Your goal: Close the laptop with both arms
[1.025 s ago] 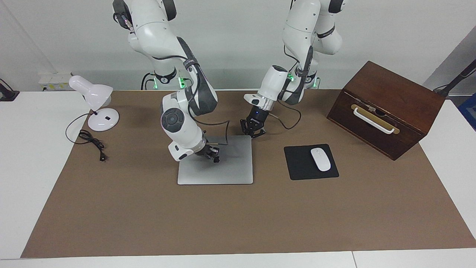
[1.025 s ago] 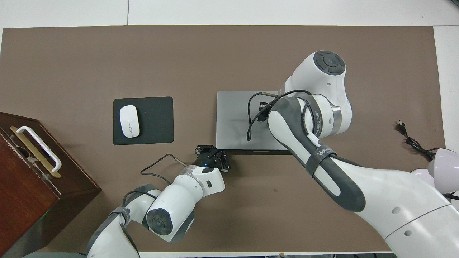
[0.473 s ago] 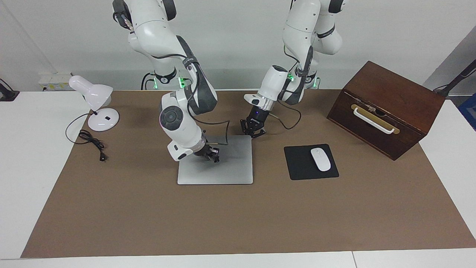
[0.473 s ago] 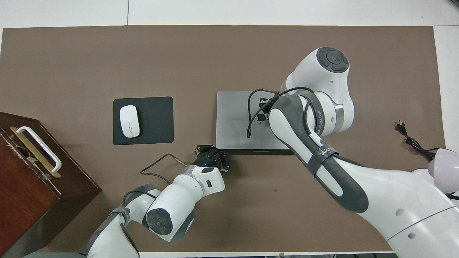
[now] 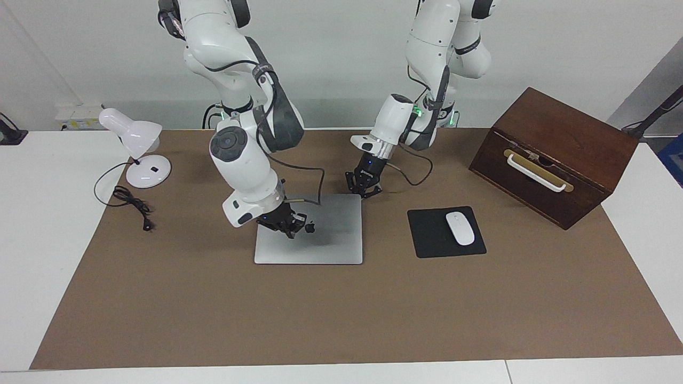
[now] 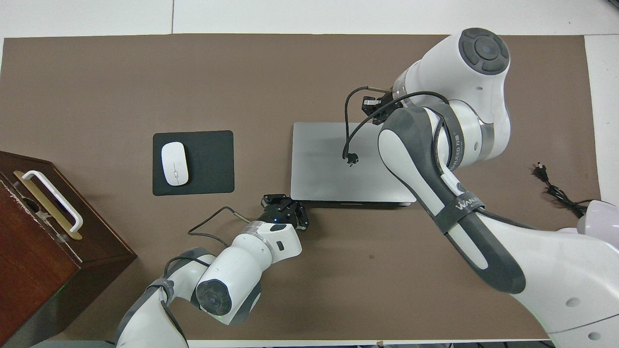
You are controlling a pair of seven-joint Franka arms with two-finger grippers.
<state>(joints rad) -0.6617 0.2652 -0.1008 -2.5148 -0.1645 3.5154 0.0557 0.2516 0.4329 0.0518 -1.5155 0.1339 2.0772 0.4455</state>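
The thin silver-grey metal laptop (image 5: 320, 234) lay closed; the shut right gripper (image 5: 291, 229) hung over its lid, the shut left gripper (image 5: 364, 189) at the lid's one-o'clock corner, facing view.

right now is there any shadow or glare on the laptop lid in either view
Facing view: a soft dark shadow lies on the laptop lid under the right gripper; no glare. Overhead view: lid evenly lit, faint pale sheen, logo sharp.

Overhead: right arm (image 6: 435, 159) covers one corner of the laptop (image 6: 319, 164) and most of the lamp (image 6: 597, 215). Wooden box (image 6: 43, 251) cut off by frame edge. Facing view: both arms' upper links cut off at top.
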